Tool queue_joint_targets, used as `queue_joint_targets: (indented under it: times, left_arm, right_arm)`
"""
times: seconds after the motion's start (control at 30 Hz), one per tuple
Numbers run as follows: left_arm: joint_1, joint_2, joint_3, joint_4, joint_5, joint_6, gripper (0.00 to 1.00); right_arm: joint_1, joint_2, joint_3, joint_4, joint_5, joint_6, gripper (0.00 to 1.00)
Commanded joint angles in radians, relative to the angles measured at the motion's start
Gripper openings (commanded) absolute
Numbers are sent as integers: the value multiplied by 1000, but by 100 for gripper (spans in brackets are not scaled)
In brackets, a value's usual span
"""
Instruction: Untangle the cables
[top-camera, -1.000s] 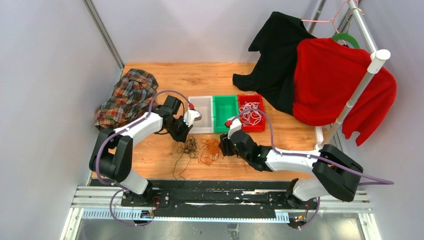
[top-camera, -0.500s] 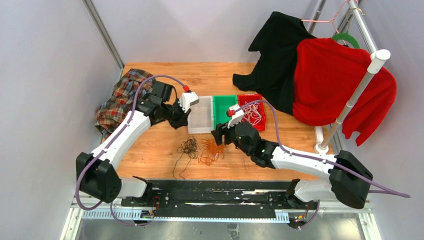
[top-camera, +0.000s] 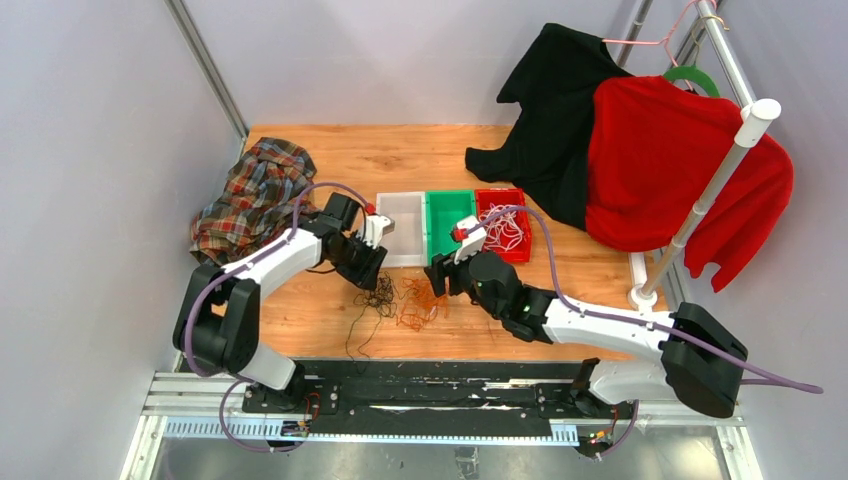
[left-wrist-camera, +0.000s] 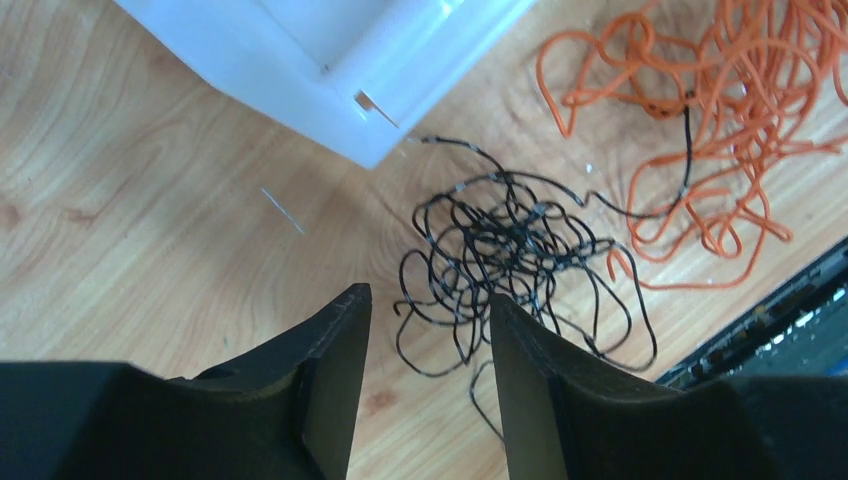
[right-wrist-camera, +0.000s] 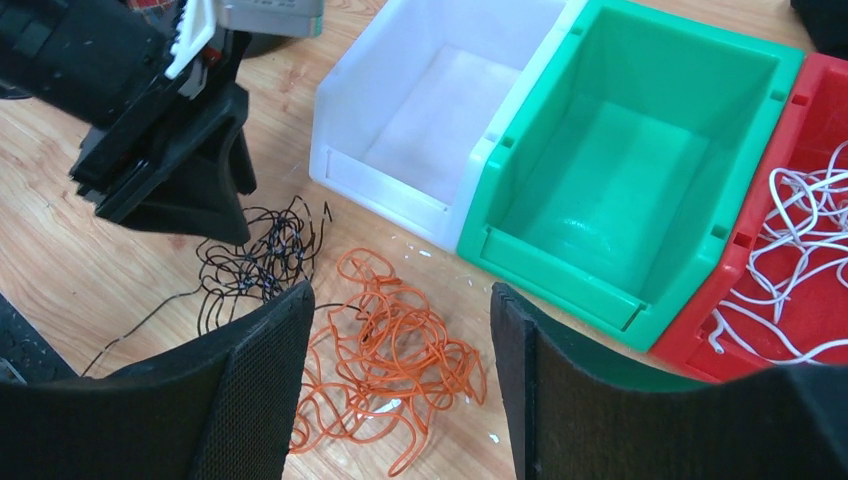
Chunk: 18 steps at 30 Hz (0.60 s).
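Note:
A black cable tangle (top-camera: 377, 296) (left-wrist-camera: 510, 240) (right-wrist-camera: 258, 262) lies on the wooden table beside an orange cable tangle (top-camera: 420, 300) (left-wrist-camera: 720, 120) (right-wrist-camera: 390, 350). One black strand runs into the orange loops. White cables (top-camera: 503, 228) (right-wrist-camera: 800, 260) lie in the red bin (top-camera: 520, 257). My left gripper (top-camera: 368, 268) (left-wrist-camera: 430, 300) hovers open just over the near-left edge of the black tangle, with nothing held. My right gripper (top-camera: 440, 275) (right-wrist-camera: 400, 290) stands wide open above the orange tangle, empty.
A white bin (top-camera: 400, 262) (right-wrist-camera: 380, 195), a green bin (top-camera: 450, 260) (right-wrist-camera: 560, 265) and the red bin stand in a row behind the tangles. A plaid cloth (top-camera: 255, 195) lies at the left. Black (top-camera: 560, 110) and red (top-camera: 680, 170) garments hang on a rack at the right.
My left gripper swung up towards the white bin, then came back down to the black tangle and opened. My right gripper rose off the orange tangle and opened wider.

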Motion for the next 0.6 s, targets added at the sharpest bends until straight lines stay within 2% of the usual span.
queue_joint_targets:
  times: [0.0,0.2,0.3,0.43,0.57]
  left_arm:
    - [13,49,-7,121,-13,-57,50]
    - [43,96,-10,144,14,-38,37]
    - [52,102,-17,148,14,-21,27]
    - [54,71,1,113,86,-22,11]
    - [54,-8,58,50,182,-19,5]
  right_arm:
    - [21,-22,-25,12,33,-8,64]
    - [22,-29,-42,4,34,6,62]
    - [22,-27,-43,0,31,9,59]
    - [22,-23,-40,-4,28,11,57]
    - [22,-17,-26,-3,23,9,55]
